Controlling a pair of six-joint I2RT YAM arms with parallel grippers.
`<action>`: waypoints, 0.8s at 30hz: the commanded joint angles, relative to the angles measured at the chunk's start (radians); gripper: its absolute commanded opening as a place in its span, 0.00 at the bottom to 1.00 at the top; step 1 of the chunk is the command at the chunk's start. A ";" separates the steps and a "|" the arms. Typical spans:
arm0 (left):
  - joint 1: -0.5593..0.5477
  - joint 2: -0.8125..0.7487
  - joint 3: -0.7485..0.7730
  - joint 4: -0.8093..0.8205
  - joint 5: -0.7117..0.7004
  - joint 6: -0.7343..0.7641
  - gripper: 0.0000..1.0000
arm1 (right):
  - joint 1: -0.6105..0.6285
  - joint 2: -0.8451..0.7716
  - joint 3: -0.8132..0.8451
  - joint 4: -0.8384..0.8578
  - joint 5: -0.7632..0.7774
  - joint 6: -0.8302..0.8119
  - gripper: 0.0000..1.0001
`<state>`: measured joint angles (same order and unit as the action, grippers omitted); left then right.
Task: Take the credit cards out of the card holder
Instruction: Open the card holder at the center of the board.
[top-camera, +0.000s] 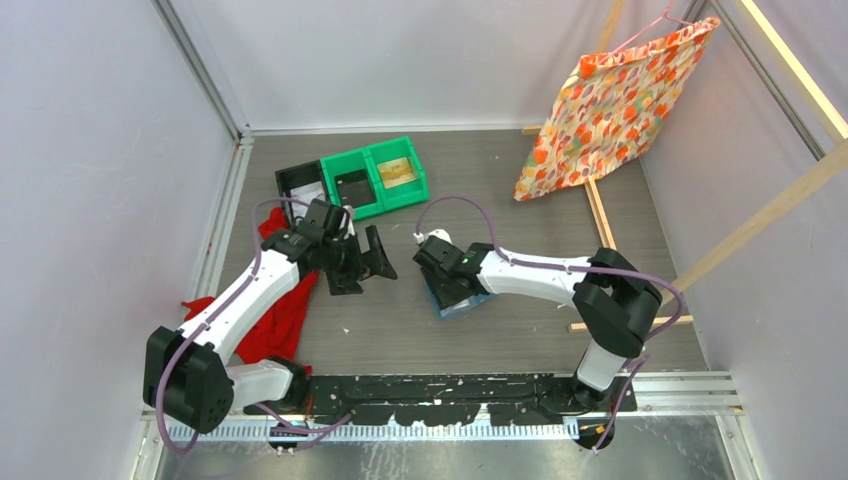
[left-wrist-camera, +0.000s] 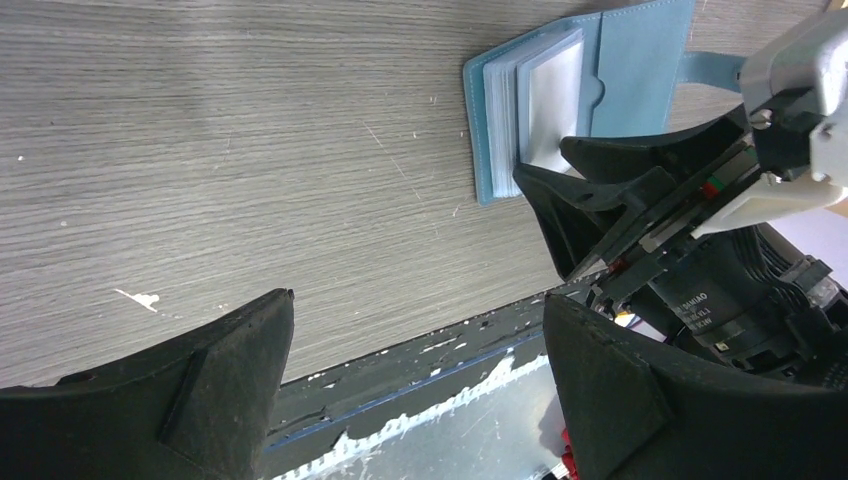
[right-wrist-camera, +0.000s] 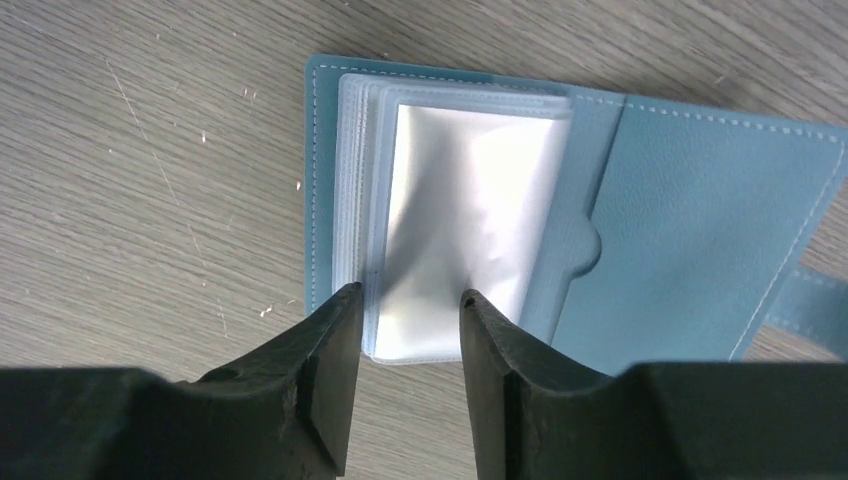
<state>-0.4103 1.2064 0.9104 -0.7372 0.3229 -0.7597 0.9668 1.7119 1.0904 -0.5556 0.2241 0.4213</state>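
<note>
- Two arms on a grey wood-grain surface (top-camera: 500, 190), bases at the near edge.
- Holder (right-wrist-camera: 690, 230): light-blue, lying open and flat on the surface near the middle, under the right arm's wrist in the top view; strap tab at one end; stack of clear sleeves on one half.
- Card (right-wrist-camera: 465, 225): pale silvery rectangle in the top sleeve, inside the holder.
- Right gripper (right-wrist-camera: 405, 325): fingers part-way apart, narrow gap, tips at the near edge of the sleeve stack, one on either side of the card's lower edge; whether they pinch it cannot be told.
- Left gripper (top-camera: 362, 262): spread wide, holding nothing, above bare surface to the left of the holder, apart from it.
- Green bins (top-camera: 378, 177): joined pair at the far side; a gold item (top-camera: 397, 172) in the right one, a dark item in the left.
- Black tray (top-camera: 300, 182): touching the bins' left side.
- Red cloth (top-camera: 285, 318): crumpled, left side, partly under the left arm.
- Orange patterned bag (top-camera: 605, 110): hanging at far right from a wooden frame.
</note>
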 joint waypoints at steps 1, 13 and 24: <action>0.001 0.005 0.010 0.038 0.022 -0.009 0.96 | 0.000 -0.080 -0.009 0.019 0.035 0.034 0.44; -0.020 0.033 0.037 0.044 0.019 -0.006 0.95 | -0.022 -0.153 -0.043 0.001 0.124 0.069 0.28; -0.041 0.050 0.046 0.052 0.012 -0.009 0.95 | -0.141 -0.228 -0.047 -0.027 0.106 0.088 0.28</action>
<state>-0.4442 1.2510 0.9142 -0.7143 0.3267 -0.7612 0.8722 1.5291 1.0481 -0.5766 0.3103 0.4915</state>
